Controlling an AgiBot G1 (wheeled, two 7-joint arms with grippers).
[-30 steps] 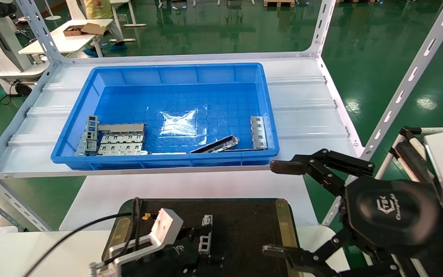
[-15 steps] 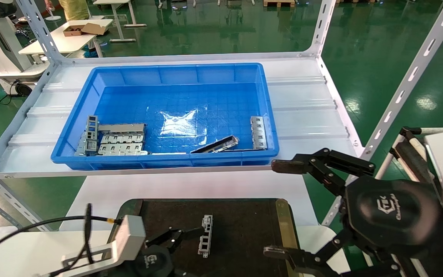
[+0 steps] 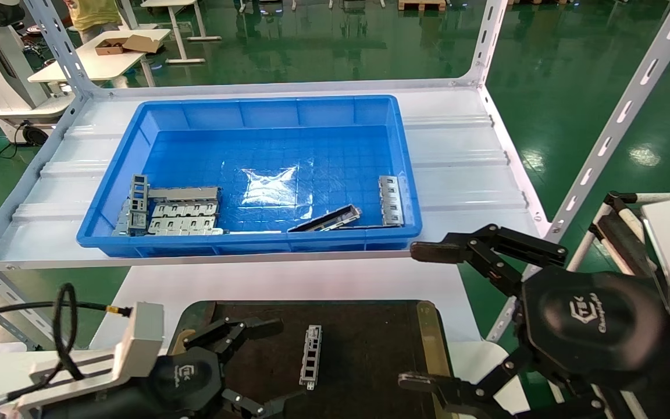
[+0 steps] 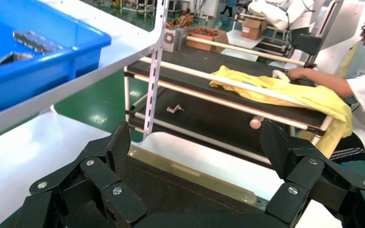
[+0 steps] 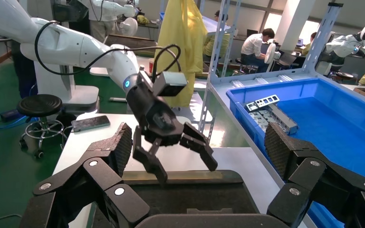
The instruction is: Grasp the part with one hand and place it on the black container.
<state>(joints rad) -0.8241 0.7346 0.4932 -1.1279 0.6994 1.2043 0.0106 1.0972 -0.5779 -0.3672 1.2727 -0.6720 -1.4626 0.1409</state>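
Note:
The part (image 3: 310, 364), a narrow silver channel with rectangular windows, lies flat and free in the middle of the black container (image 3: 370, 337). My left gripper (image 3: 277, 364) hovers over the container's left side, open and empty, a short gap left of the part. In the left wrist view the left gripper (image 4: 197, 145) spreads wide over the dark tray (image 4: 171, 190), and the part is out of sight there. My right gripper (image 3: 419, 317) hangs open and empty just off the container's right edge. The right wrist view shows the right gripper (image 5: 199, 145) facing the left hand.
A deep blue bin (image 3: 253, 110) sits on the white shelf behind, holding another windowed channel (image 3: 391, 201), a dark trough strip (image 3: 326, 219) and flat slotted plates (image 3: 184, 216). White slotted shelf posts (image 3: 608, 139) stand at the right. White tabletop (image 3: 288, 279) surrounds the tray.
My left gripper rose away from the part and drew back a little to the left. The part stays lying on the black container. The right arm has not moved.

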